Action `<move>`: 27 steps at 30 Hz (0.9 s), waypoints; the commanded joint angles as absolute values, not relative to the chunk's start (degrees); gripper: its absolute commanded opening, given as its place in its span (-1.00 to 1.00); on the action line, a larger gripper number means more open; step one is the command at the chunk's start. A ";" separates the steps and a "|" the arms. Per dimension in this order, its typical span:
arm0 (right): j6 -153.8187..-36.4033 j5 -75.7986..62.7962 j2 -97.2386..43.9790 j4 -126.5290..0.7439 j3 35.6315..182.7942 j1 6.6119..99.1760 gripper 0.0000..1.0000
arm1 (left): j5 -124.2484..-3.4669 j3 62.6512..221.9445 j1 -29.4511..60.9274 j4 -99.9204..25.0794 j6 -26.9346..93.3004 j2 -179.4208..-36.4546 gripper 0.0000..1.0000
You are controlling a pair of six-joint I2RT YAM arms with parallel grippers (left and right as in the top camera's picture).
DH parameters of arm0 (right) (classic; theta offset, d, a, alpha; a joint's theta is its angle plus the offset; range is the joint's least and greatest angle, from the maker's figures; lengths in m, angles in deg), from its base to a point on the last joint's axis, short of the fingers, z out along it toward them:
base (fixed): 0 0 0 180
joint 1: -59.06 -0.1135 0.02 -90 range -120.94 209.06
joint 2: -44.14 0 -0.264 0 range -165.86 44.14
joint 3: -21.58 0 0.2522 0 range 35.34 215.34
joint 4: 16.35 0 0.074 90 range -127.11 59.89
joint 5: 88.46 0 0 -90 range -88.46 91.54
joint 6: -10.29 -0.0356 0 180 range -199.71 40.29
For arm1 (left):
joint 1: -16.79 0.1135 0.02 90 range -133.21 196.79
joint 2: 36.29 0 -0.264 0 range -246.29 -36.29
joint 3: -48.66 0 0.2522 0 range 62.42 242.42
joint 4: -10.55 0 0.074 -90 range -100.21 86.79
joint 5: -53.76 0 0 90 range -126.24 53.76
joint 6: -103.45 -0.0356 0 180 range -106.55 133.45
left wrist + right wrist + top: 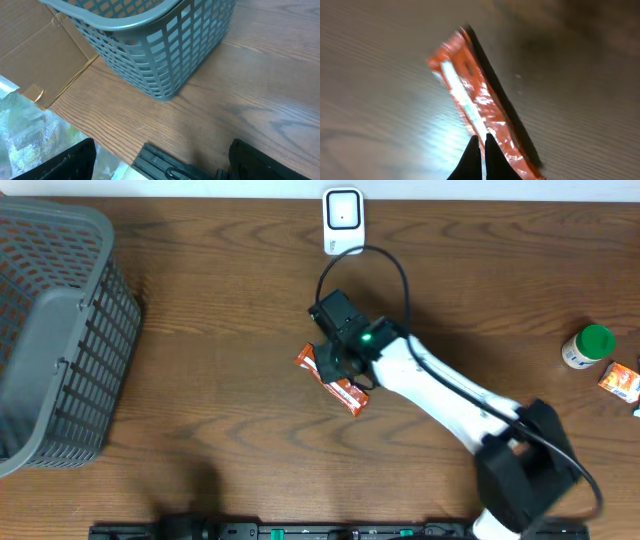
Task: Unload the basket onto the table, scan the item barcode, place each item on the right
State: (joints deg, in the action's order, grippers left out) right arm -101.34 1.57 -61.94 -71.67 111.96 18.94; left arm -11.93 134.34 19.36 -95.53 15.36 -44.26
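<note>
Gloss and a white stripe mark the orange packet (470,92); right gripper (481,146) leans over, fingertips shut above it.

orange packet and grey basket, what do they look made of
Orange packet: thin plastic film or foil, glossy. It is crinkled and throws bright glare.
Grey basket: probably moulded plastic, matte. It has an even grid of holes and a smooth rounded rim.

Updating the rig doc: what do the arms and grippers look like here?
Right arm: white link, black joint housings, a green light near the wrist, black cable looping off it. Right gripper: slim black tapered fingers. Left gripper: bulky black fingers.
</note>
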 commanded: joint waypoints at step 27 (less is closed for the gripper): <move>-98.13 0.53 -71.62 -70.82 118.93 17.41 -0.97 | -11.62 134.49 19.51 -99.99 15.71 -43.93 0.71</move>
State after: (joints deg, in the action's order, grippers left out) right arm -98.72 0.31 -66.68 -70.66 120.35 17.98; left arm -11.93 134.34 19.38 -95.53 15.36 -44.26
